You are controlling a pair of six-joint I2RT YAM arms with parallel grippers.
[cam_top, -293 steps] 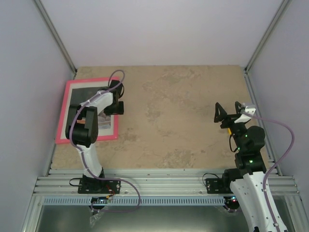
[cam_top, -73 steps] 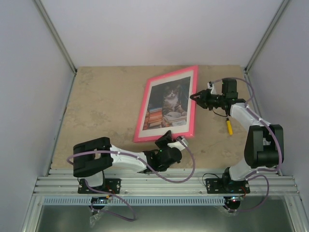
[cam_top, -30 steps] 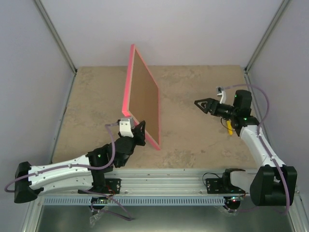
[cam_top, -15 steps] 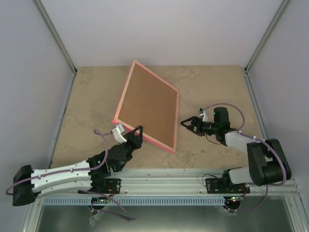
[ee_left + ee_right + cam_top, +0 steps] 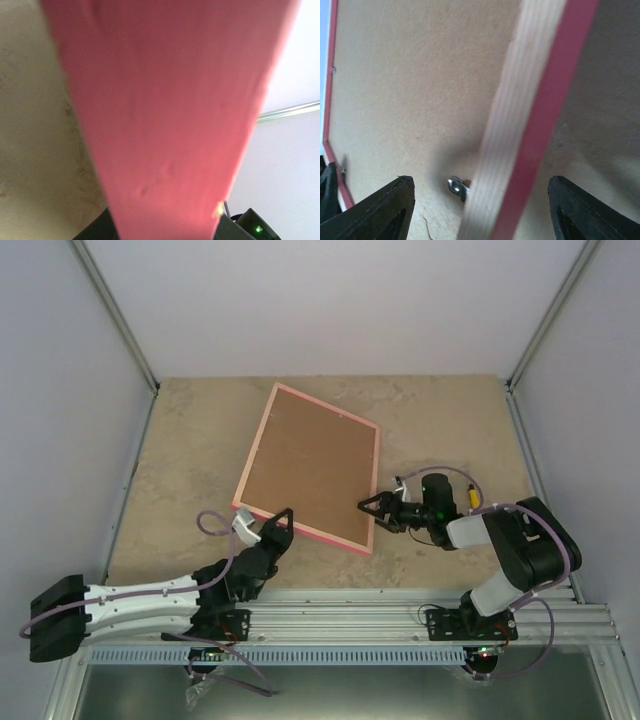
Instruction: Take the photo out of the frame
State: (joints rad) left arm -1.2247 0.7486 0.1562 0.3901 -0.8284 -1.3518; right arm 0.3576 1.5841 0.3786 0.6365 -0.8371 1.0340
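Observation:
The pink frame [image 5: 310, 468] is held face down over the middle of the table, its brown fibreboard back up. The photo is hidden beneath that back. My left gripper [image 5: 272, 528] is shut on the frame's near edge close to the left corner, and pink rim [image 5: 165, 100] fills the left wrist view. My right gripper [image 5: 370, 508] stands open at the frame's near right corner. The frame's rim [image 5: 525, 115] runs between its fingertips [image 5: 395, 205] without touching them. A small metal tab [image 5: 456, 185] sticks out over the brown back [image 5: 410, 85].
A small yellow object [image 5: 472, 497] lies on the beige tabletop [image 5: 450, 420] just behind my right arm. White walls with metal posts close in the table at the left, back and right.
The frame has come down from standing on edge to a back-up tilt, still held by my left gripper. My right gripper has moved left to the frame's right edge and narrowed slightly.

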